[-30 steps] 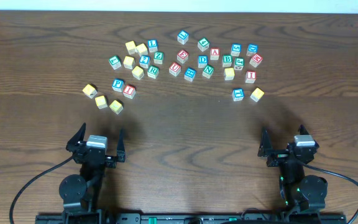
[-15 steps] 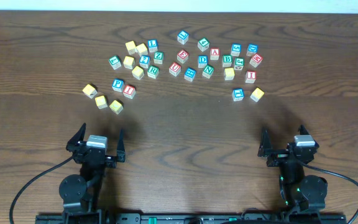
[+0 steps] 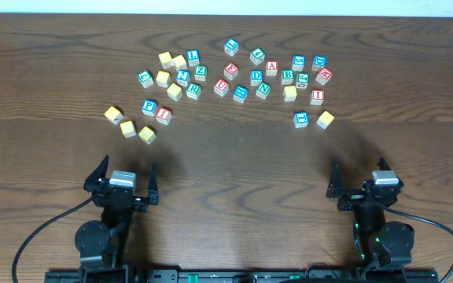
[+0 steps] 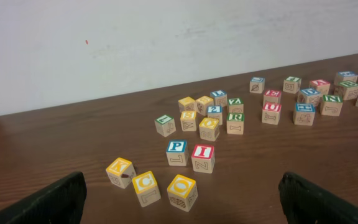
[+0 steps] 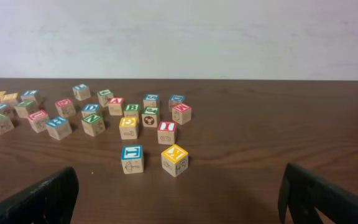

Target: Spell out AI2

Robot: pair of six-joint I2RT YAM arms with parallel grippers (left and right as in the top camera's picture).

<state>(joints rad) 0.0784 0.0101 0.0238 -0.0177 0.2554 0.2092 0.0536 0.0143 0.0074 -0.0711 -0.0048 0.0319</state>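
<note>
Many lettered wooden blocks lie scattered across the far half of the dark wood table (image 3: 234,157). A red A block (image 3: 271,67) sits in the right cluster and also shows in the right wrist view (image 5: 115,102). One red I block (image 3: 317,97) lies right of it, seen too in the right wrist view (image 5: 167,128). Another red I block (image 3: 163,114) lies at the left (image 4: 203,153). I cannot pick out a 2 block for certain. My left gripper (image 3: 124,174) (image 4: 182,199) and right gripper (image 3: 360,177) (image 5: 179,199) are open and empty near the front edge.
Three yellow blocks (image 4: 144,183) lie closest to the left gripper. A blue block (image 5: 132,154) and a yellow block (image 5: 175,155) lie closest to the right gripper. A white wall stands behind the table's far edge.
</note>
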